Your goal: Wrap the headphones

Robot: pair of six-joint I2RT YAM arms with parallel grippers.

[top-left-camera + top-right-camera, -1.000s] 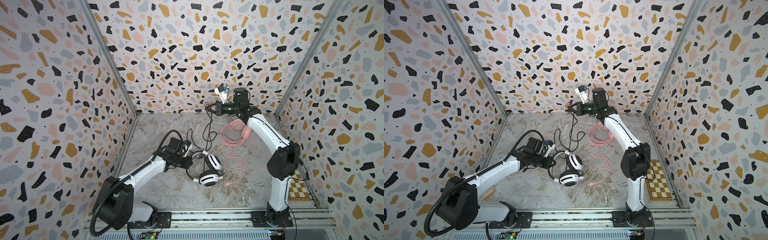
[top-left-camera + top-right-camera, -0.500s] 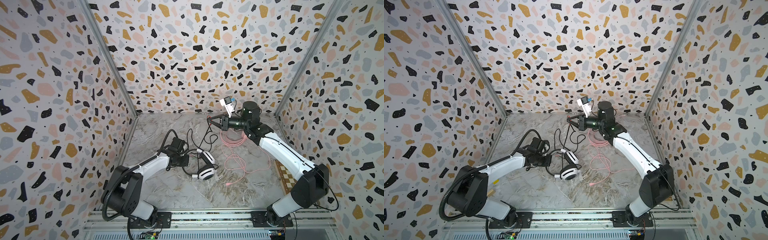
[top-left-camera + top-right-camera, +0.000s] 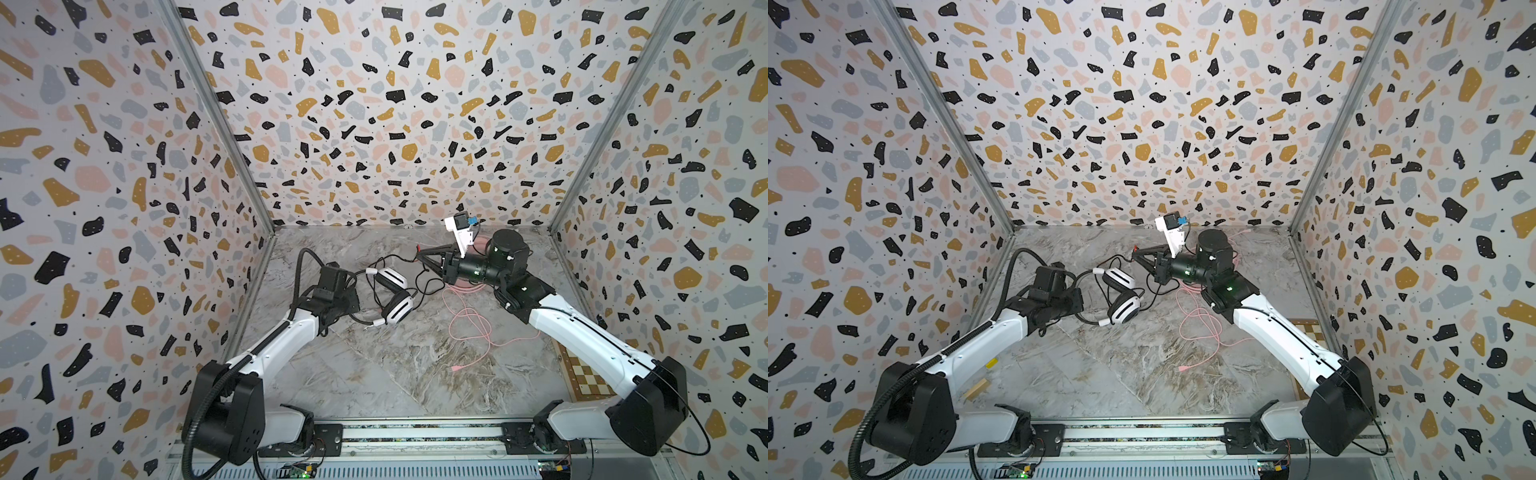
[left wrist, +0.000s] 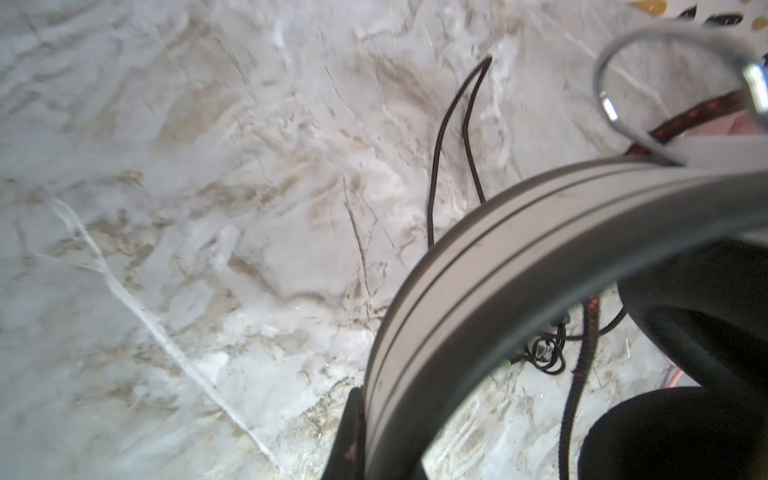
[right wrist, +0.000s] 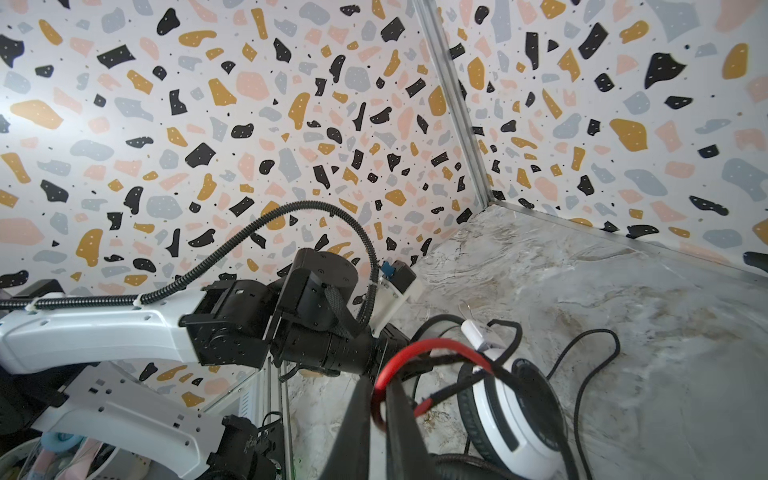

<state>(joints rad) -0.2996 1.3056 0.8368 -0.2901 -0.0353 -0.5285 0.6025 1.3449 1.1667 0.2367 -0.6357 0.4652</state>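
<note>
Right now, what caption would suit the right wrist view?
Right gripper pinches the red cable, with the white headset and left arm beyond.

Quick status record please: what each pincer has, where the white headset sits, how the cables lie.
white headset: between the two arms, cable not wound
left pincer: shut on its headband
right pincer: shut on the red-sleeved stretch of the black cable
rest of black cable: loose loops on the marble table
pink cable: sprawled loose on the table below the right arm, untouched
wrap: not done
</note>
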